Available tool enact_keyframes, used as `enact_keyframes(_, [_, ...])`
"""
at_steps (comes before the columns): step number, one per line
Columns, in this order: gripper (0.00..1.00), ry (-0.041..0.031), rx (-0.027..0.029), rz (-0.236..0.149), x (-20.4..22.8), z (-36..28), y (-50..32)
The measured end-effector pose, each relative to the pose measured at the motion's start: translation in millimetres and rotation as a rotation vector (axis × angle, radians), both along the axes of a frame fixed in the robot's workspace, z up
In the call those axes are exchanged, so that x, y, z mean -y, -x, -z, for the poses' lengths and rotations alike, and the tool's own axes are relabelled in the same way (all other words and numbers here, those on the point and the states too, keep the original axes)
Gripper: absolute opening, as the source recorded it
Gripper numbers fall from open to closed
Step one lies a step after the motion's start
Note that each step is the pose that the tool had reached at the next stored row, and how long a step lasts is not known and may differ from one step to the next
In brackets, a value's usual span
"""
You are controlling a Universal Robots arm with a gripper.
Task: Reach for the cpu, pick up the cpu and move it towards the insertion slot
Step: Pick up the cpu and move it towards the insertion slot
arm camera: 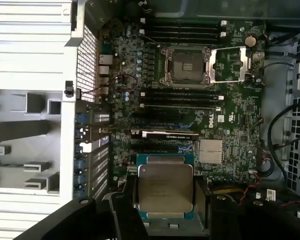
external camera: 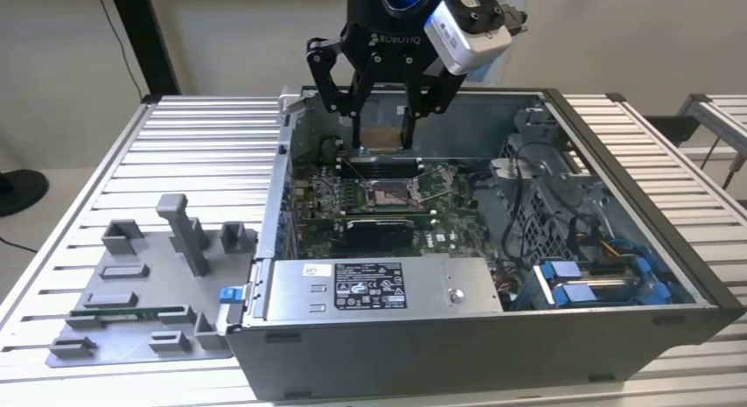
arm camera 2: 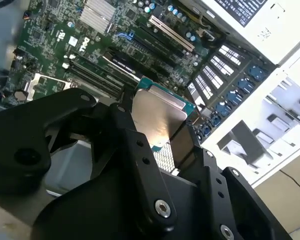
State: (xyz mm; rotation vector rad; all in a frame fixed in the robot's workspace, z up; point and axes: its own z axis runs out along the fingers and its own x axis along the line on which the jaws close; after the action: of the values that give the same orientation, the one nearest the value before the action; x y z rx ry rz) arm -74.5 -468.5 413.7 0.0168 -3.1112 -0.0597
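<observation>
- Cpu (arm camera: 165,189) sits clamped in your pincer (external camera: 380,127), held by two opposite edges with its silvery top facing the first wrist camera; in the exterior view it hangs above the far part of the board (arm camera: 229,107) inside the case (external camera: 467,346), clear of everything below.
- Slot (arm camera: 185,65) lies open on the board, its metal frame swung aside and the dark centre bare. In the exterior view it is just nearer the camera than the chip, so the carry looks close to done, by my reading.
- Keep the chip level as you travel. The grip is only on thin edges, and any tilt could let it slide between the fingers (arm camera 2: 187,142).
- Move slowly and stay high. The memory sockets (arm camera: 182,30) and the raised frame stand near the slot, and a clipped corner could twist the chip in the grasp.
- Square the chip's edges to the socket's edges while you are well above it; turning it low down risks scraping the contacts.
- Watch the first wrist view for alignment, since chip and slot both appear there.
- Mind the loose cables (external camera: 531,192) toward the exterior view's right; they are apart from your path now, so keep it that way.
- Tray (external camera: 135,289) on the desk (external camera: 175,162) is well away and needs no attention.
</observation>
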Motion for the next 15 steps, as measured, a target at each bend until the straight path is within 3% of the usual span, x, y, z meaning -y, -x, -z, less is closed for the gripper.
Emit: enact_keyframes(15, [0.00, 0.0000, -0.0020, 0.000, 0.0, 0.0, -17.8])
